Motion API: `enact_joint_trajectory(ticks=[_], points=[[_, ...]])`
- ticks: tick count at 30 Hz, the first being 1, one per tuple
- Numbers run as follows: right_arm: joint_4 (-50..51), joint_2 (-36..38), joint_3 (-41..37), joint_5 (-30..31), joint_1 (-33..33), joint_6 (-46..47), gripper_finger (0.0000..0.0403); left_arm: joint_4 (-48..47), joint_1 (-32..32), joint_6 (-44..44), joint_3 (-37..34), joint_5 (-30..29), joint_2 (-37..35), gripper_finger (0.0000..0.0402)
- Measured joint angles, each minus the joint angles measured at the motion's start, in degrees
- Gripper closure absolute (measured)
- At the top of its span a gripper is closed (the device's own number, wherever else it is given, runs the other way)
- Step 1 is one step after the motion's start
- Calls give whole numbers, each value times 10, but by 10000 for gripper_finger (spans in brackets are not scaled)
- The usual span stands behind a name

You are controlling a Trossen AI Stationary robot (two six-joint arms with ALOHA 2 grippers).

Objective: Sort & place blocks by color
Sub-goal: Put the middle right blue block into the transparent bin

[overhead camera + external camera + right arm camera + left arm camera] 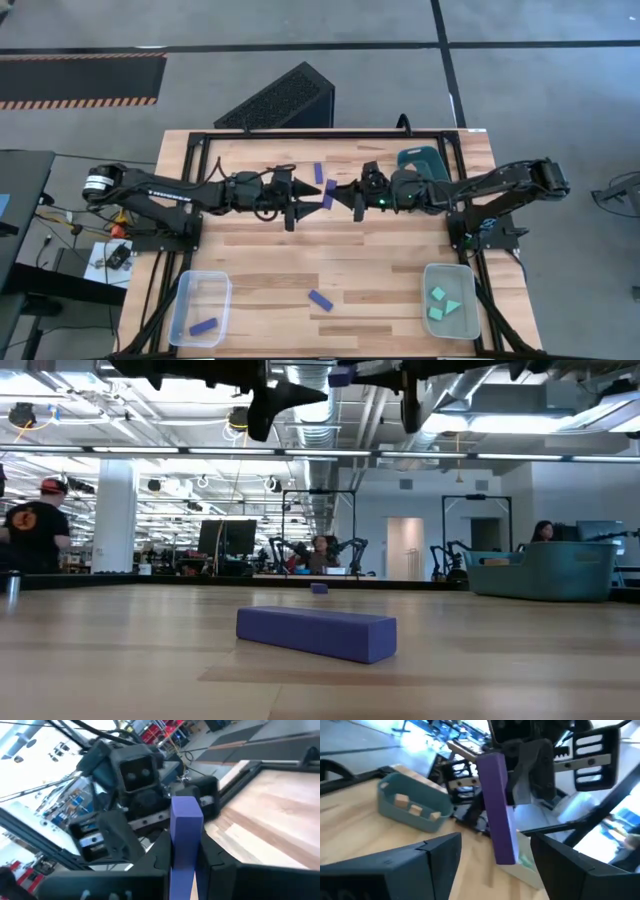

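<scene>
Holding a blue bar (186, 840) between its fingers, the right gripper (352, 197) is meeting wide left fingers (420, 865); two bars are lying unsorted below

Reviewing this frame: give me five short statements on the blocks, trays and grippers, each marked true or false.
1. The right gripper clamps a blue bar. True.
2. The left gripper is shut on that bar. False: its fingers stand apart around it.
3. The left tray holds teal blocks. False: one blue block.
4. The teal bin holds wooden pieces. True.
5. No block lies loose on the table. False: a blue block lies between the trays.
</scene>
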State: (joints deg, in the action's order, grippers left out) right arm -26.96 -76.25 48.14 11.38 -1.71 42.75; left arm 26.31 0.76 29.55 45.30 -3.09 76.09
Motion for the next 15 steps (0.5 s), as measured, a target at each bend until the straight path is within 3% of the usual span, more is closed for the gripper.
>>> enact_joint_trajectory(ticks=[7,15], points=[[-33,0,0,-23,0,-41,357,59,19,33,1,80,33,226],[-39,1,1,-25,-1,-45,356,124,37,40,1,133,54,336]])
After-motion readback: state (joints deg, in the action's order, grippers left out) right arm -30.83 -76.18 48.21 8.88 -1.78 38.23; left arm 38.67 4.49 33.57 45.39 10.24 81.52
